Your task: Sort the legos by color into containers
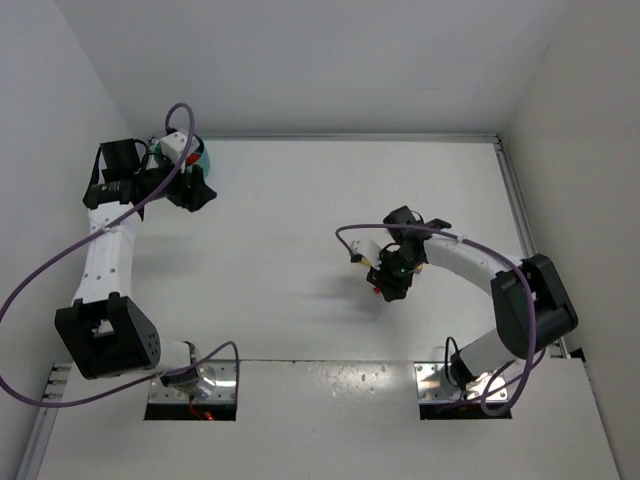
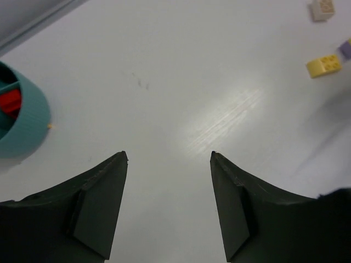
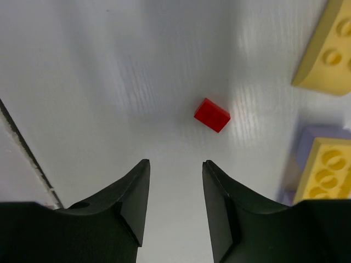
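Red brick (image 3: 211, 115) just ahead of right pincer (image 3: 175, 162), jaws apart, empty. Yellow bricks (image 3: 328, 46) off to its right. Left pincer (image 2: 169, 154) apart, empty; bowl (image 2: 33, 115) at its left, red piece (image 2: 10, 103) inside.

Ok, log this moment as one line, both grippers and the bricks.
left gripper: open, empty, near teal bowl | right gripper: open, empty, loose red brick just ahead | bowl: holds red piece
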Robot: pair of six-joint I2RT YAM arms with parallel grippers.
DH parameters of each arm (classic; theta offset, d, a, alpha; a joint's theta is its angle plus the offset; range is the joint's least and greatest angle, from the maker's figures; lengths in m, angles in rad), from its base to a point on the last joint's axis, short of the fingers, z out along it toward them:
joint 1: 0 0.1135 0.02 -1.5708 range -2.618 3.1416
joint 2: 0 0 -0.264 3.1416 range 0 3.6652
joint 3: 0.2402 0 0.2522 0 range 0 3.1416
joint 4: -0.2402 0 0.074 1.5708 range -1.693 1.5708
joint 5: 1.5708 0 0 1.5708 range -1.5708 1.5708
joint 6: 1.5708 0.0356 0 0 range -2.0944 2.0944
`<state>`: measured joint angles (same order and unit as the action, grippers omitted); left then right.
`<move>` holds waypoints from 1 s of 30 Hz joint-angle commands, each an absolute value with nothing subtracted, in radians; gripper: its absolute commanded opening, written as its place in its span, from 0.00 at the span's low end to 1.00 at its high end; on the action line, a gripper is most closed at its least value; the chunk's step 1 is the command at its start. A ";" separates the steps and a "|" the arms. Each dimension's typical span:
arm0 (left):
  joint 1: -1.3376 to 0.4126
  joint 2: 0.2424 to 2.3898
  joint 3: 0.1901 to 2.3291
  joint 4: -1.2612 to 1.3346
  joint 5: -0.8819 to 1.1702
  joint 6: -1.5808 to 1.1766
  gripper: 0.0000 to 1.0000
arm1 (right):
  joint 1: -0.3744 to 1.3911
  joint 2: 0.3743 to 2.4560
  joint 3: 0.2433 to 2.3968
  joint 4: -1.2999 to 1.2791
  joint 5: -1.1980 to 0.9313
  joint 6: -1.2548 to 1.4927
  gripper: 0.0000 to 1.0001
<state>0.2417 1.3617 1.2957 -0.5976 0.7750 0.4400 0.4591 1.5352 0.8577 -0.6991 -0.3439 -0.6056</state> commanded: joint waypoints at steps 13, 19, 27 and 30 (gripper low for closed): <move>0.232 1.296 1.166 -0.695 1.078 0.522 0.69 | 0.463 1.655 0.948 -0.704 -0.408 -1.276 0.53; 0.232 1.278 1.146 -0.695 1.089 0.543 0.69 | 0.472 1.741 1.015 -0.684 -0.408 -1.276 0.61; 0.232 1.278 1.126 -0.695 1.078 0.574 0.69 | 0.483 1.790 1.008 -0.716 -0.379 -1.304 0.46; 0.232 1.287 1.126 -0.695 1.078 0.574 0.69 | 0.492 1.781 0.967 -0.695 -0.356 -1.313 0.40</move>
